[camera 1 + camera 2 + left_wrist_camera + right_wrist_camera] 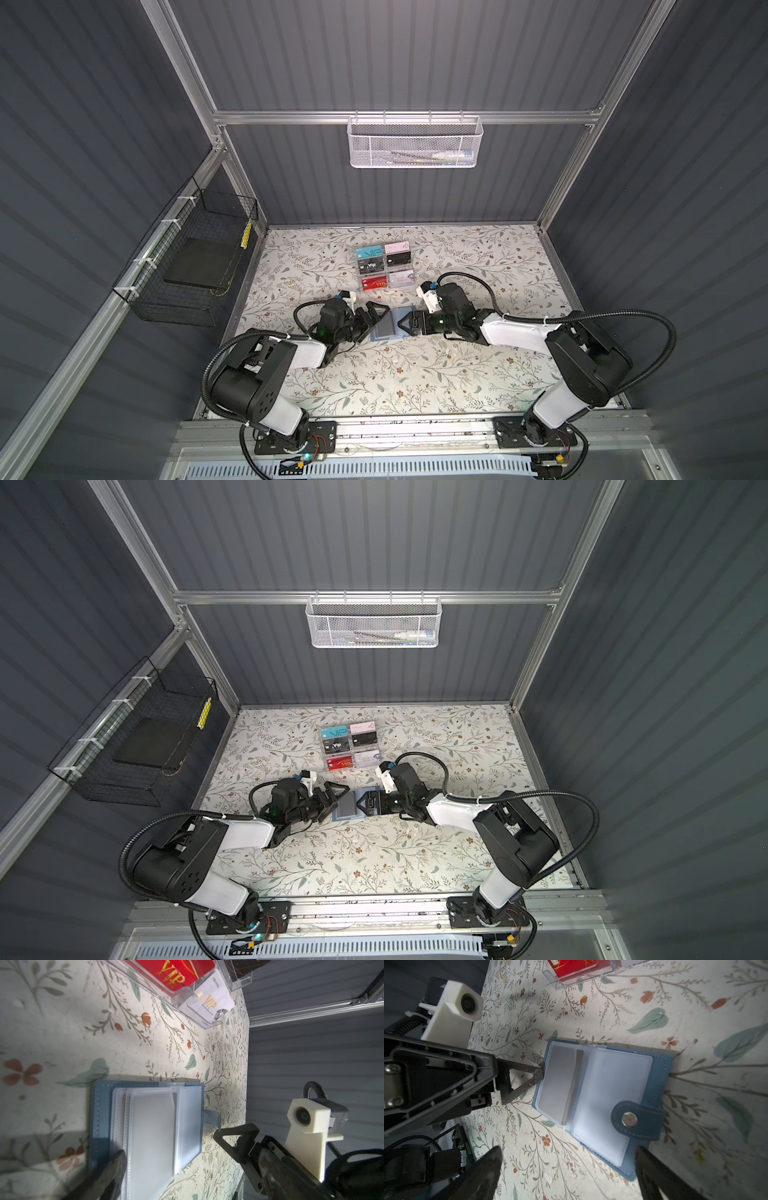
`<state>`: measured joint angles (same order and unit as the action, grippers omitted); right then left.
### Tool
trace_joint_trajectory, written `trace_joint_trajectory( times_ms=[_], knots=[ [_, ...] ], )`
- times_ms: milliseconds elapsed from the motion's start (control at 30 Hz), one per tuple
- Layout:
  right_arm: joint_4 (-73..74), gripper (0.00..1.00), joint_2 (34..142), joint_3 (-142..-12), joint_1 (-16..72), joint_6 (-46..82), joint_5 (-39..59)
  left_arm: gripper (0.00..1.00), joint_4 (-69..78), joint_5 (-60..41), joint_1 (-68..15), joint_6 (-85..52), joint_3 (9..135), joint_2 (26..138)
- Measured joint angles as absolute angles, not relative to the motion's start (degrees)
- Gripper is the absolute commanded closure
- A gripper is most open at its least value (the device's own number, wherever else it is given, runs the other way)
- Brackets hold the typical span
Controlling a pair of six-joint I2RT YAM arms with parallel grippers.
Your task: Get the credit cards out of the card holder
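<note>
On the floral bench [415,374], left gripper [376,318] and right gripper [409,320] gape empty, flanking the open card holder [384,328]; I'd pin it, then pinch a sleeved credit card [558,1084] edge.

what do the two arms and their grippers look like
The left arm and right arm have white shells and black joints, on black base plates. A black ribbed cable hose loops along each. The left gripper and right gripper are black with hollow triangular fingers; a white camera mount sits at each wrist.
</note>
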<state>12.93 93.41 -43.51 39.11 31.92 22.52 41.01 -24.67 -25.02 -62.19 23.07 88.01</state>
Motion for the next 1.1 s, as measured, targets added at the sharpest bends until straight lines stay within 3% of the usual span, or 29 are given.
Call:
trace_joint_trajectory(
  times_ms=[1100],
  knots=[
    [13.63, 0.01, 98.87, -45.65, 39.66, 34.11, 22.11, 0.00, 42.35, -24.88, -25.02, -62.54, 23.07, 88.77]
  ],
)
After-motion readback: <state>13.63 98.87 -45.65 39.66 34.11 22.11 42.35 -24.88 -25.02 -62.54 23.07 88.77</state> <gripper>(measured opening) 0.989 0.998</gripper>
